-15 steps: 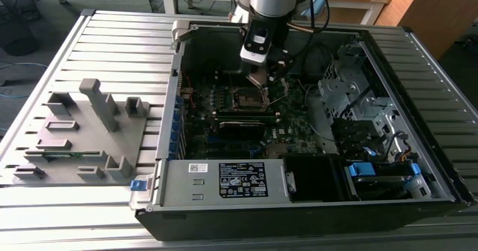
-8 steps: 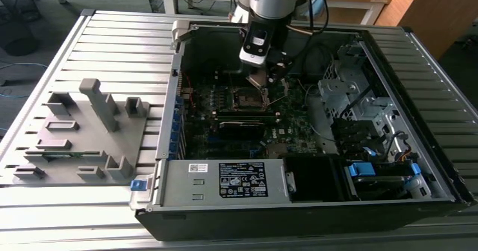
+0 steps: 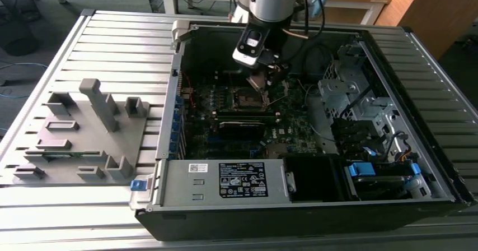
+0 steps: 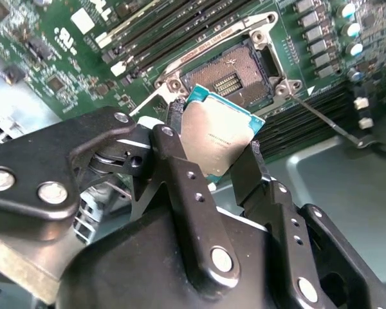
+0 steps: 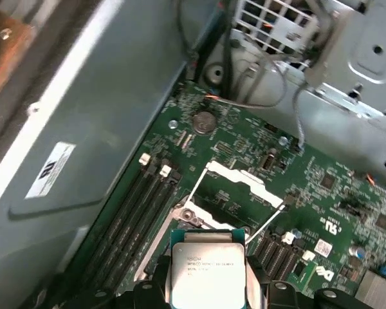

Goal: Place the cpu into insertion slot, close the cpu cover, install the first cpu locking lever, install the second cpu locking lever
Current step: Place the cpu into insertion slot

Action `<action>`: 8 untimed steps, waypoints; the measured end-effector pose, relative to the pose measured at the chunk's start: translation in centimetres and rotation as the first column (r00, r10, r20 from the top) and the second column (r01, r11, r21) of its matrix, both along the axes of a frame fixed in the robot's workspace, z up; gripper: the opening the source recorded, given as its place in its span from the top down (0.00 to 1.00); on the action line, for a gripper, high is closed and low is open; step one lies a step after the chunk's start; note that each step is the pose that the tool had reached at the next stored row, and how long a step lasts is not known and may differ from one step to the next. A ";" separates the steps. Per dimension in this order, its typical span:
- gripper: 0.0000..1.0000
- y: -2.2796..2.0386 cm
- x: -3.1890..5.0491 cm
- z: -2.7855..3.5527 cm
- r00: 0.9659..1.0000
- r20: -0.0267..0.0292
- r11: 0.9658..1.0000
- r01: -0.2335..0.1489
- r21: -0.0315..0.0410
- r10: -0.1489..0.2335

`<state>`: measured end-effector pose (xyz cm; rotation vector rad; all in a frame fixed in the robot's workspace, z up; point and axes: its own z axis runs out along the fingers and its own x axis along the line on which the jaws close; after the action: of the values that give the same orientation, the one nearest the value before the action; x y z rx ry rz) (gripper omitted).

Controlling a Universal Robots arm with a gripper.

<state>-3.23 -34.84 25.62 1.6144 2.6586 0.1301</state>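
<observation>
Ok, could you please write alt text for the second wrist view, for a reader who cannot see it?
The gripper holds the cpu by two opposite edges above a green motherboard. Close by, the insertion slot lies open and empty.

Grey fixture tray (image 3: 138,136); power supply (image 3: 187,190)

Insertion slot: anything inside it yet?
Empty in the second wrist view: bare contact field in the insertion slot, no chip seated. The cpu, clamped in the gripper, hangs in front and covers one corner of it.
</observation>
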 end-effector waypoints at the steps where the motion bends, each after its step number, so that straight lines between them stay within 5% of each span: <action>1: 0.46 0.00 0.00 -0.07 1.000 0.000 1.000 0.018 0.000 -0.018; 8: 0.46 0.00 0.00 -0.42 0.991 0.000 0.991 0.131 0.000 -0.131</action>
<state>-3.23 -34.85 25.21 1.7829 2.5423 0.1265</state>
